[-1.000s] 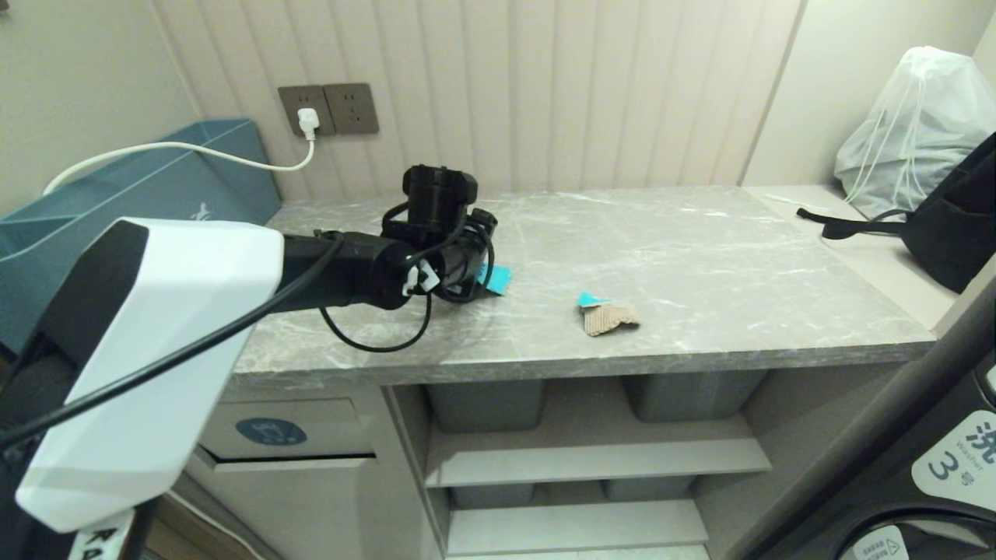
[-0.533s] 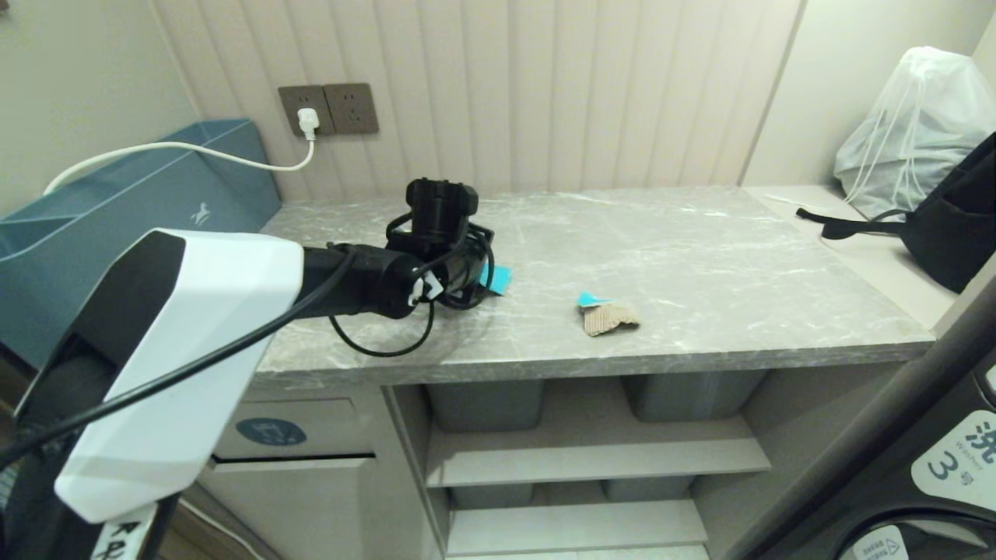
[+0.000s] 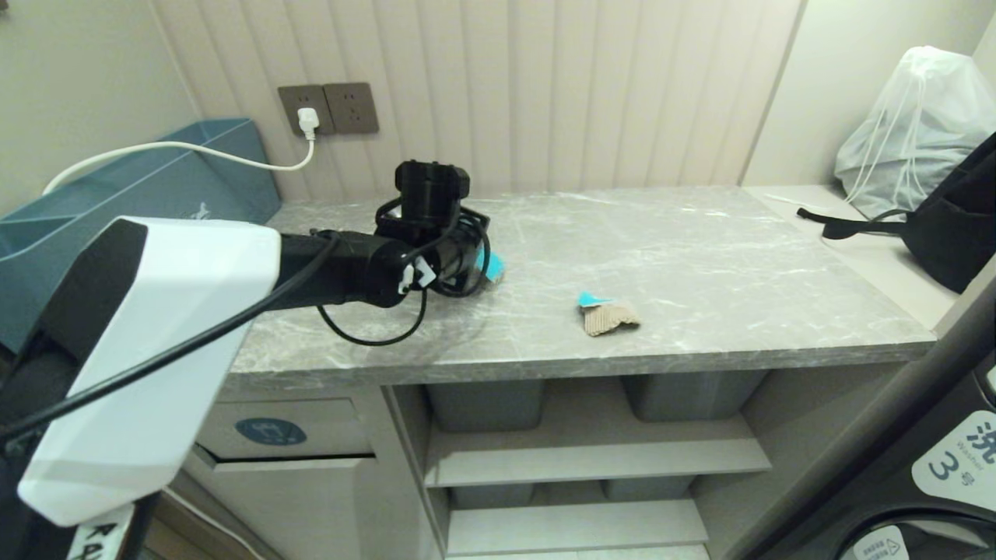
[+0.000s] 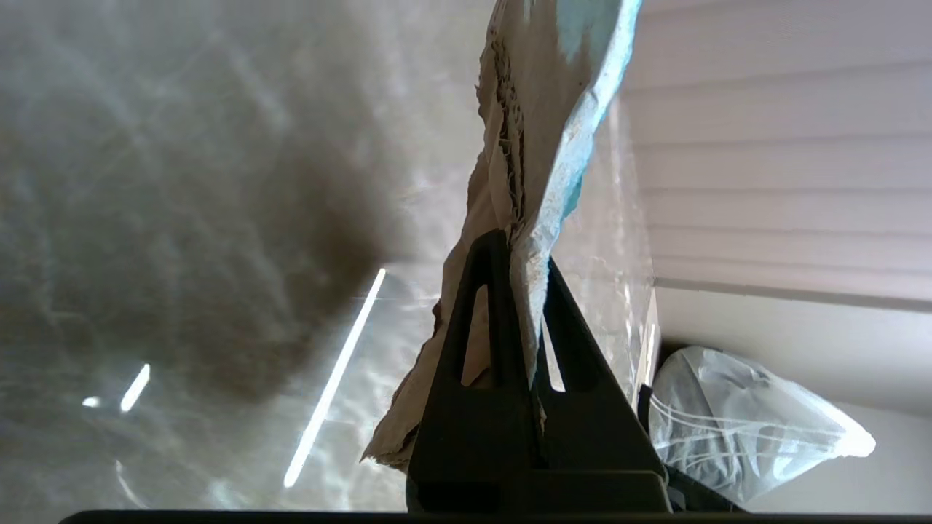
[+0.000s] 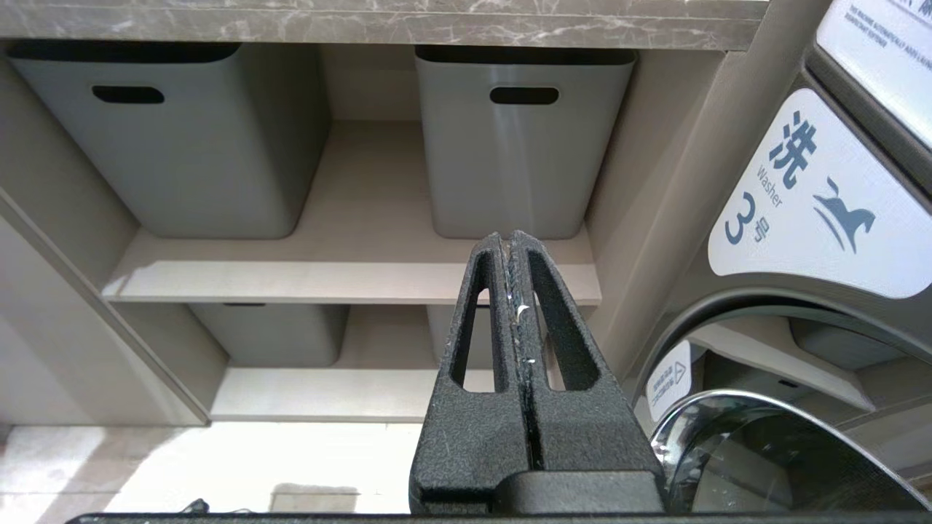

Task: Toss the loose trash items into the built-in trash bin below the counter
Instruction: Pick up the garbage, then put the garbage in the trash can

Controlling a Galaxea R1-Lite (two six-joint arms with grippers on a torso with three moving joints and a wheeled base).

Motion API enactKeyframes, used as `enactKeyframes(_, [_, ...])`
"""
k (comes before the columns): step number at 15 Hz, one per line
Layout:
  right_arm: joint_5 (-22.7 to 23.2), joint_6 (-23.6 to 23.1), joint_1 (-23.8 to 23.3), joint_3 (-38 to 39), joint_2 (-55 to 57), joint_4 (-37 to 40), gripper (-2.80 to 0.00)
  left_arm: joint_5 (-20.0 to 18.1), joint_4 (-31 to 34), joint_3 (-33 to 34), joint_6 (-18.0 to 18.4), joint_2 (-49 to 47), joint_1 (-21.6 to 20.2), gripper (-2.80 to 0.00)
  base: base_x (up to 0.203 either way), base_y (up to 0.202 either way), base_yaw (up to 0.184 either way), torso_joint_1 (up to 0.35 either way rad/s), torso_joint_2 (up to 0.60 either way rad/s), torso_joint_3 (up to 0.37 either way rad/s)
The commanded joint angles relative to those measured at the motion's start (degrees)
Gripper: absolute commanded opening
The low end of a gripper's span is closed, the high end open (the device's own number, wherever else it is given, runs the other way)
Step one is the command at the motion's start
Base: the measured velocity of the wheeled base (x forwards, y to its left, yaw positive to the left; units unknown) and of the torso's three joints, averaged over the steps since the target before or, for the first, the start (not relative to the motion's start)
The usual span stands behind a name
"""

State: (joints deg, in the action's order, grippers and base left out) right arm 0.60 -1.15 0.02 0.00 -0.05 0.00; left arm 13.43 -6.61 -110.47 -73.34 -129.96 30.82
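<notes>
Teal open-topped plastic box [image 3: 117,210] at my far left, standing beside the counter end, with a white cable [image 3: 179,148] running over it to a white plug [image 3: 308,122] in a brown wall socket. Beige cabinet front with a tilting flap and a round dark-blue sticker, the built-in trash bin [image 3: 272,430], below the counter's left end, flap shut. My left arm reaches across the left part of the long grey marble-patterned counter [image 3: 700,257]; my left gripper [image 4: 526,251] is clenched on the first crumpled scrap of brown ribbed paper with a turquoise face [image 4: 542,138], pinched between the black fingers just above the slab; from the head view only its turquoise edge [image 3: 492,267] shows past the wrist. Second crumpled tan ribbed scrap with a turquoise bit [image 3: 608,314] lies loose on the counter, mid-slab near the front edge, well apart from my left gripper. Grey plastic tubs with slot handles [image 5: 520,138] on beige shelves under the counter. My right gripper [image 5: 515,240], parked low before those shelves, jaws pressed together, empty. White drawstring bag [image 3: 910,124] and black bag [image 3: 957,218] on the pale ledge at far right.
</notes>
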Motion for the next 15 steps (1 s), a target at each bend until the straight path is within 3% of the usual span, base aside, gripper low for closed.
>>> enactKeyframes(1, [-0.27, 1.05, 0.03, -0.01, -0.04, 0.0, -2.8, 1.01, -0.02, 0.07, 1.44, 3.62, 0.03, -2.8, 0.0, 0.0, 0.0, 0.0, 0.0, 0.0])
enactKeyframes(3, [-0.6, 1.41, 0.06, 0.0, -0.04, 0.0, -2.8, 4.39, 0.24, 0.79, 6.37, 8.52, 0.0, -2.8, 0.0, 0.0, 0.0, 0.0, 0.0, 0.0])
enactKeyframes(5, [-0.6, 1.33, 0.06, 0.0, -0.04, -0.09, -2.8, 6.88, 0.06, 5.71, 14.09, 18.47, -0.85, -2.8, 0.0, 0.0, 0.0, 0.0, 0.0, 0.0])
enactKeyframes(8, [-0.6, 1.41, 0.06, 0.0, -0.04, -0.09, -2.8, 5.2, -2.93, 27.58, 29.73, 37.59, -4.76, -2.8, 0.0, 0.0, 0.0, -0.013, 0.02, 0.015])
enactKeyframes(10, [-0.6, 1.41, -0.02, 0.0, -0.04, -0.09, -2.8, -2.28, -6.66, 44.69, 42.89, 51.02, -10.82, -2.8, 0.0, 0.0, 0.0, -0.161, 0.33, 0.186])
enactKeyframes(12, [-0.6, 1.35, 0.0, 0.0, -0.04, -0.09, -2.8, -12.43, -9.24, 59.17, 51.7, 62.46, -22.81, -2.8, 0.0, 0.0, 0.0, -0.213, 0.47, 0.265])
enactKeyframes(13, [-0.6, 1.41, 0.06, 0.0, -0.04, -0.09, -2.8, -16.5, -10.17, 65.22, 53.3, 66.72, -29.58, -2.8, 0.0, 0.0, 0.0, -0.221, 0.5, 0.28])
enactKeyframes(15, [-0.6, 1.41, 0.06, 0.0, -0.04, -0.09, -2.8, -21.93, -11.44, 74.44, 51.91, 73.11, -38.3, -2.8, 0.0, 0.0, 0.0, -0.221, 0.51, 0.281])
